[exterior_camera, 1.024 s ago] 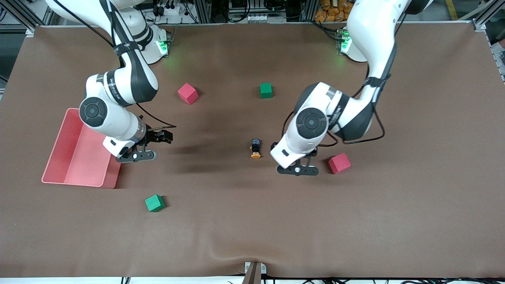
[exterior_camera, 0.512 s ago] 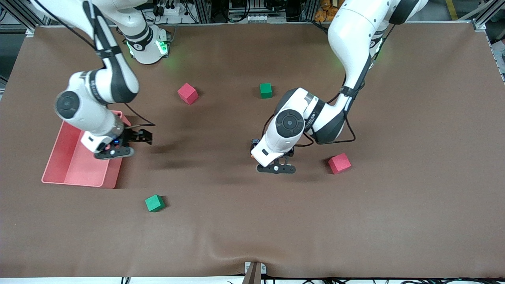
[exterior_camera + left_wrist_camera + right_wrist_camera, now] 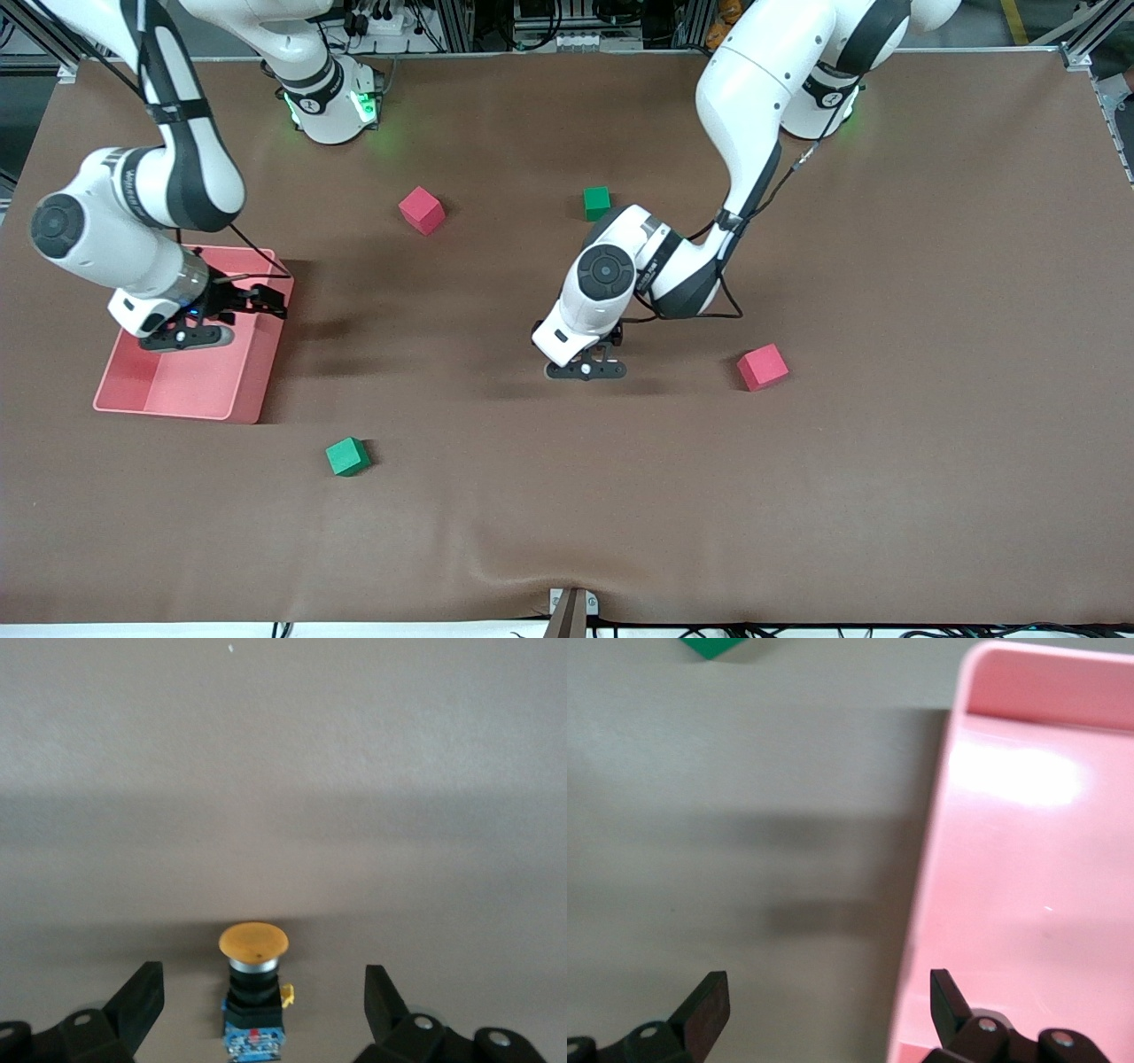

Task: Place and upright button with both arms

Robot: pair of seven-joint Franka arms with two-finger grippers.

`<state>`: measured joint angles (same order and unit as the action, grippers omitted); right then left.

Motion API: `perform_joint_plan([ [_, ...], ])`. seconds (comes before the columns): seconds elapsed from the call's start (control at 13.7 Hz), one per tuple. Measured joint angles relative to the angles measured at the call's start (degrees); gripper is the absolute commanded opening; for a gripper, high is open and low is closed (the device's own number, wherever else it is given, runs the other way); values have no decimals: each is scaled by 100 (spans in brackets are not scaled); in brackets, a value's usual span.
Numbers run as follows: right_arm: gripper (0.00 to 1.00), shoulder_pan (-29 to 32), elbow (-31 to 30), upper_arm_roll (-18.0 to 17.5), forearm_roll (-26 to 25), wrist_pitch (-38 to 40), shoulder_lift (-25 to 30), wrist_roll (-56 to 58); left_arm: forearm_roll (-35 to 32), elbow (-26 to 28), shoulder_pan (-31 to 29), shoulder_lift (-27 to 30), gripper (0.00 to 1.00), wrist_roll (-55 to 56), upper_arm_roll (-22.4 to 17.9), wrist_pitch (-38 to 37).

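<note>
**Left tool brought over the button; right tool drawn back to the tray**

Nearest the front camera, a green cube [image 3: 346, 456] is seen on the table [image 3: 886, 496], untouched. Farther up, toward the left arm's end, a red cube [image 3: 762, 367] lies where it lay a second ago.

At mid-table the left tool [image 3: 586, 369] is now placed over the button [image 3: 253, 988]. A second ago it hung beside that red cube with the button in plain sight; half a second ago the button was being covered, and in the front view it is now hidden under the wrist. In the left wrist view the button is shown lying on its side on the table, orange cap pointing away from the tool, between fingers [image 3: 135, 1003] spread wide and apart from it. A grasp is judged to be the step in hand; closing has not begun.

Over the same second the right tool [image 3: 188, 336] has been withdrawn from bare table to above the pink tray [image 3: 252, 390], fingers parted and holding nothing. It is judged to be waiting for its part in uprighting.

Farthest off, a second red cube [image 3: 421, 210] and a second green cube [image 3: 596, 202] are unmoved.
</note>
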<state>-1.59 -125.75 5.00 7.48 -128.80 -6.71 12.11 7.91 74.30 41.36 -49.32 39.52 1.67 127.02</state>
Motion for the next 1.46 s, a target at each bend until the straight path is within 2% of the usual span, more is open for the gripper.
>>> perform_joint_plan([
  [0.29,100,120,231,-38,-1,756,323,61,0,0,66,-17,100,125,-2,0],
  [0.66,100,120,1371,-63,-400,2253,413,60,0,9,78,-125,100,130,-3,-1],
  [0.8,100,121,1964,-56,-490,2989,427,59,0,38,81,-146,94,134,-3,-10],
  [0.95,100,124,2578,-33,-539,3639,459,52,0,114,84,-152,92,134,-3,-11],
  [1.24,100,135,3338,43,-659,4204,487,-221,0,237,112,-171,90,178,-2,-11],
  [1.46,100,135,3725,41,-660,4452,487,-450,0,277,129,-173,81,217,-2,-11],
])
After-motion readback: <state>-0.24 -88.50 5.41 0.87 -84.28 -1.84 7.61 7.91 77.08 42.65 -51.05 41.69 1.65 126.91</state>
